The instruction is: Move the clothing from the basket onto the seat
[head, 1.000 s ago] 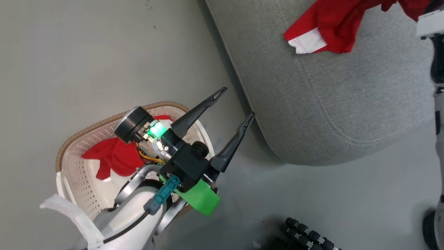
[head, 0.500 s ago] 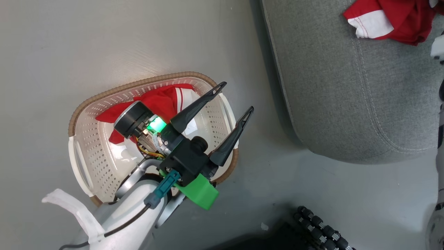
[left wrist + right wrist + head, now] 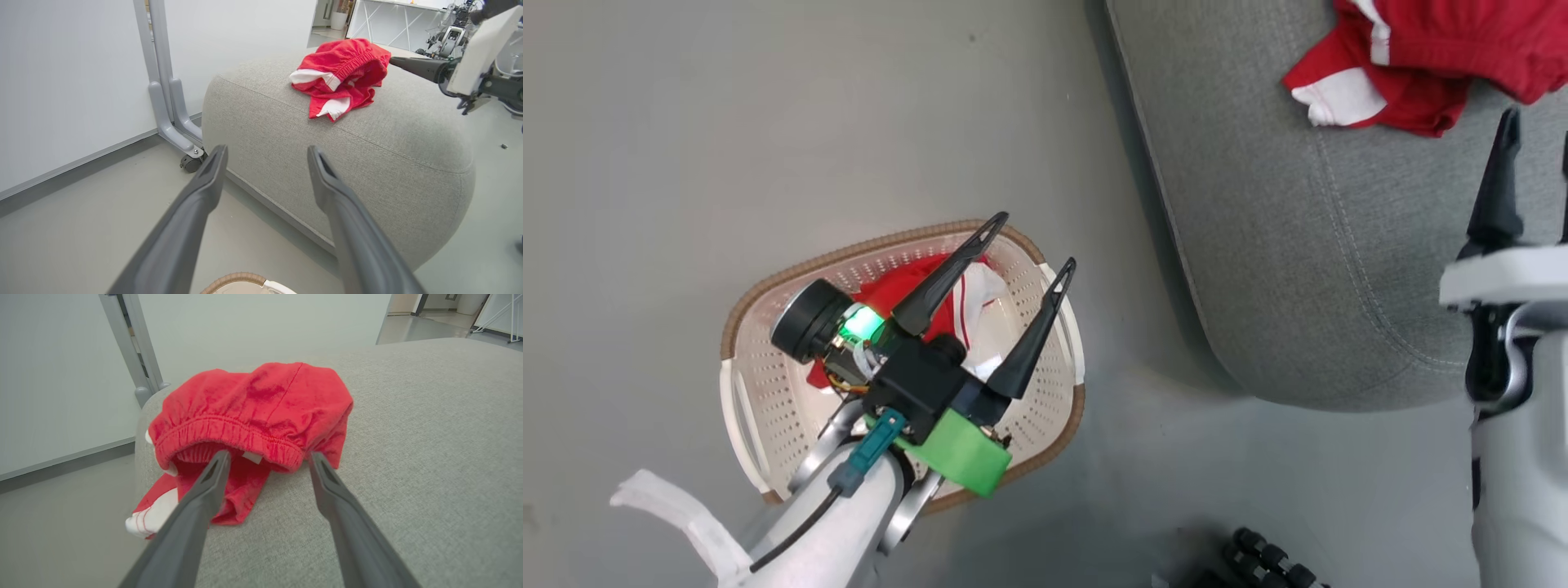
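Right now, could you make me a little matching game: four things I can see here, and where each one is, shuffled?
Things:
1. left gripper
2. right gripper
3. red shorts
4. laundry basket

Places:
A. on the floor, with a red-and-white garment inside
B. open, above the basket
C. lying on the grey seat
D. open, pointing at the shorts' elastic waistband

Pairs: 1-B, 2-D, 3-C, 4-A

I see pale grey floor (image 3: 768,98), a white wall panel (image 3: 61,81), a grey metal upright (image 3: 157,61) against it, a small caster (image 3: 188,162) at its foot, a black roller wheel (image 3: 1262,559) on the floor
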